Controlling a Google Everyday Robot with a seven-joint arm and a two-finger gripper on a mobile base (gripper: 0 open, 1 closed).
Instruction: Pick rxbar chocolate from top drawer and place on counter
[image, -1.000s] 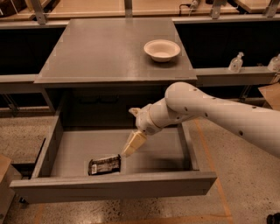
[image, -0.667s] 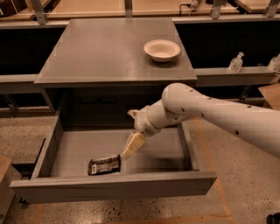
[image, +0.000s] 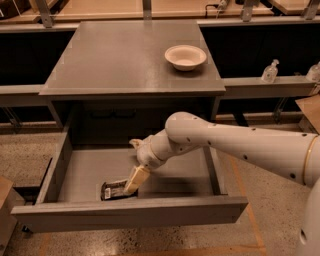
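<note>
The rxbar chocolate (image: 112, 190), a dark wrapper with white text, lies flat on the bottom of the open top drawer (image: 130, 213), near its front and left of the middle. My gripper (image: 134, 181) reaches down into the drawer from the right on the white arm (image: 225, 142). Its tan tip is at the bar's right end and covers that end; I cannot tell whether it touches the bar. The grey counter (image: 120, 55) is above the drawer.
A white bowl (image: 185, 56) sits on the counter's right part. A clear bottle (image: 270, 71) stands on the narrower grey side shelf (image: 265, 86) to the right. Another side shelf runs off to the left. Speckled floor surrounds the cabinet.
My gripper has moved left and down inside the drawer, from beside the bar to over its right end. The bar has not moved.
</note>
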